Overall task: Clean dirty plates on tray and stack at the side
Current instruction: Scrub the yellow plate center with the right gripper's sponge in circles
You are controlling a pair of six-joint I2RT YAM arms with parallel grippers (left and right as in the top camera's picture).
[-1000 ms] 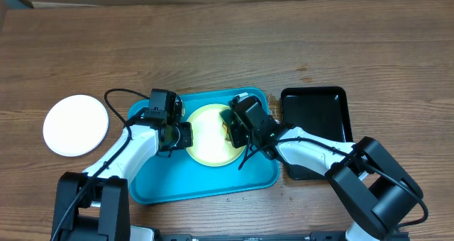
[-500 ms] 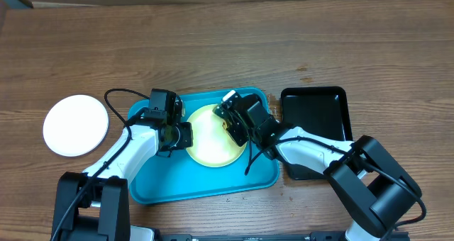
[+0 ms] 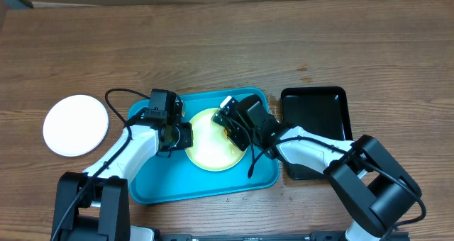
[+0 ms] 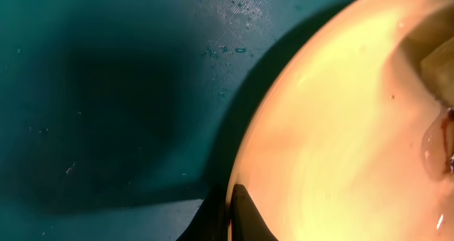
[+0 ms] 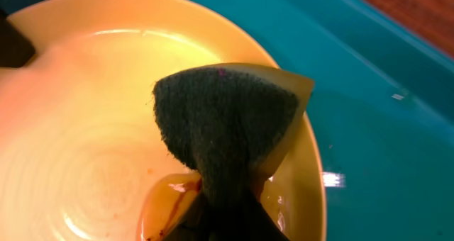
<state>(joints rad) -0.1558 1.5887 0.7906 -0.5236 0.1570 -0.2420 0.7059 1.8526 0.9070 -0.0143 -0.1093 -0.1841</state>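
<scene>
A pale yellow-green plate (image 3: 209, 143) lies in the turquoise tray (image 3: 206, 184). My left gripper (image 3: 183, 135) is shut on the plate's left rim; in the left wrist view the plate (image 4: 355, 127) fills the right side and the fingertips (image 4: 230, 213) pinch its edge over the tray (image 4: 106, 92). My right gripper (image 3: 228, 122) is shut on a dark green and yellow sponge (image 5: 227, 127) pressed on the plate (image 5: 92, 149), with a brownish wet smear (image 5: 167, 202) beside it. A white plate (image 3: 75, 125) lies on the table left of the tray. A third plate is out of view.
A smaller glossy black tray (image 3: 316, 127) lies on the wooden table right of the turquoise tray. Black cables run along both arms. The turquoise tray's rim (image 5: 397, 64) rises to the right of the sponge.
My right gripper has turned the sponge nearly in place on the yellow-green plate. The plate has shifted slightly. The left gripper has stayed on the rim.
</scene>
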